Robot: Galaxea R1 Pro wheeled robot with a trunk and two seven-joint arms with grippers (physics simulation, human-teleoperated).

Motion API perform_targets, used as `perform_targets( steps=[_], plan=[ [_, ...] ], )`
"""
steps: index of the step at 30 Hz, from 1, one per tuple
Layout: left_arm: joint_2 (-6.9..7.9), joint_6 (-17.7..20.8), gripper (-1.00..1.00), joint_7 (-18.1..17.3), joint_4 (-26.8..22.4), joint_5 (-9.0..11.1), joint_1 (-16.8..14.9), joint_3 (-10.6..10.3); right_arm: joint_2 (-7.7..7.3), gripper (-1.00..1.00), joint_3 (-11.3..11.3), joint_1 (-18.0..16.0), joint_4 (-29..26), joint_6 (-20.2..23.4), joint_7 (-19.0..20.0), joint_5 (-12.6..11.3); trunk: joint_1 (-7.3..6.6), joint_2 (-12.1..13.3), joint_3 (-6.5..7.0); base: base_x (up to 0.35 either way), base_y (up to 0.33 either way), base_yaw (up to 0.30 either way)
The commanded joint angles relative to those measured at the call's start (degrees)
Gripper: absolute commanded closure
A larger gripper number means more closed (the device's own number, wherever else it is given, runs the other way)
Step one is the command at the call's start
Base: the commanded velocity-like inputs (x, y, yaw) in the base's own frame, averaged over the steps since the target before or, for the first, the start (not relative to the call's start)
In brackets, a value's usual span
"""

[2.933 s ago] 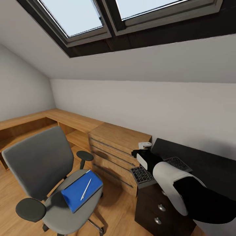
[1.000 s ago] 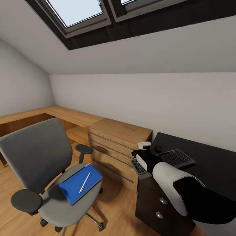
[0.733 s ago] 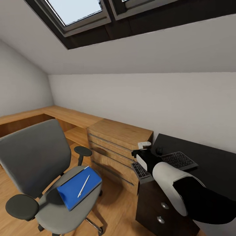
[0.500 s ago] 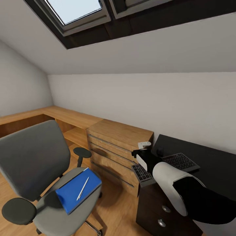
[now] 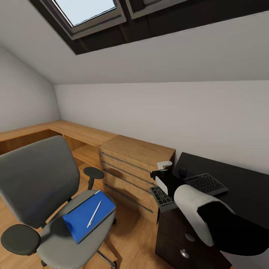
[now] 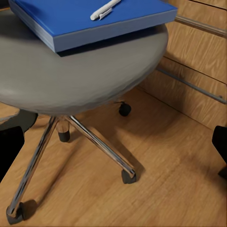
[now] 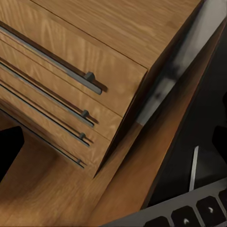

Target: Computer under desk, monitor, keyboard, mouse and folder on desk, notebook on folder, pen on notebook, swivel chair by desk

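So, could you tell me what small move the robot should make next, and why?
Probably slide the keyboard further onto the desk with the right arm's gripper. Its near end overhangs the desk's edge beside the wooden drawer chest, so it looks only partly supported. The blue folder and pen on the swivel chair can wait.

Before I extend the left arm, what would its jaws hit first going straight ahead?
Probably the light wood floor beside the swivel chair's chrome star base; depth is unclear.
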Motion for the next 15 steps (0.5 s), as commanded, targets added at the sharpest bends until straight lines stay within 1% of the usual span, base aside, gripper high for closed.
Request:
perform_targets(
  steps=[1, 5, 15],
  plan=[
    [0.05, -0.15, -1.0, 0.14, -0.05, 0.48, -0.01, -0.27, 0.0, -1.0, 0.51, -0.02, -0.1, 0.31, -0.31, -0.43, 0.23, -0.44, -0.23, 0.0, 0.0, 0.0],
    [0.07, -0.12, -1.0, 0.16, -0.03, 0.5, -0.01, -0.32, -0.03, -1.0, 0.48, -0.02, -0.06, 0.26, -0.31, 0.03, 1.1, -2.05, -0.95, 0.0, 0.0, 0.0],
    [0.11, 0.04, -1.0, 0.17, -0.02, 0.62, -0.01, -0.22, -0.03, -1.0, 0.45, -0.02, -0.07, 0.31, -0.32, 0.23, 3.3, -6.06, -2.74, 0.0, 0.0, 0.0]
  ],
)
